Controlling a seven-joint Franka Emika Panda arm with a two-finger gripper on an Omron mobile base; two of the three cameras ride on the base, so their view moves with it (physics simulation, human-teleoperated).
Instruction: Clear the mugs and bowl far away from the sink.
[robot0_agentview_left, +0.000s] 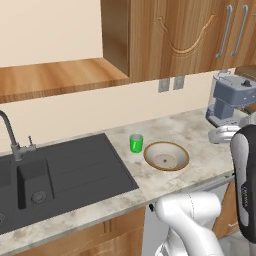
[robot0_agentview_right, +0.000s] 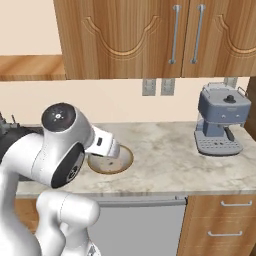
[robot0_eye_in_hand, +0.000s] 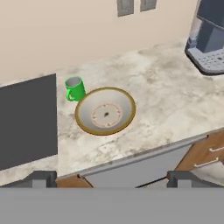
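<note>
In the left base view the dark sink fills the lower left of the frame, its curved tap rising at the left edge. Just right of the sink's drainboard the green mug stands upright on the marbled tabletop, a little below centre. Just beside it, to the lower right, sits the bowl, tan at the rim and pale inside; whether the two touch cannot be told. At the upper right of the frame a blue-grey coffee machine stands against the wall, under wooden cabinets.

In the hand view the sink is the dark slab at the left, the green mug sits left of centre with the bowl against its lower right, and the coffee machine is in the upper right corner. The end effector hangs above the tabletop's front edge, fingers wide apart and holding nothing.
</note>
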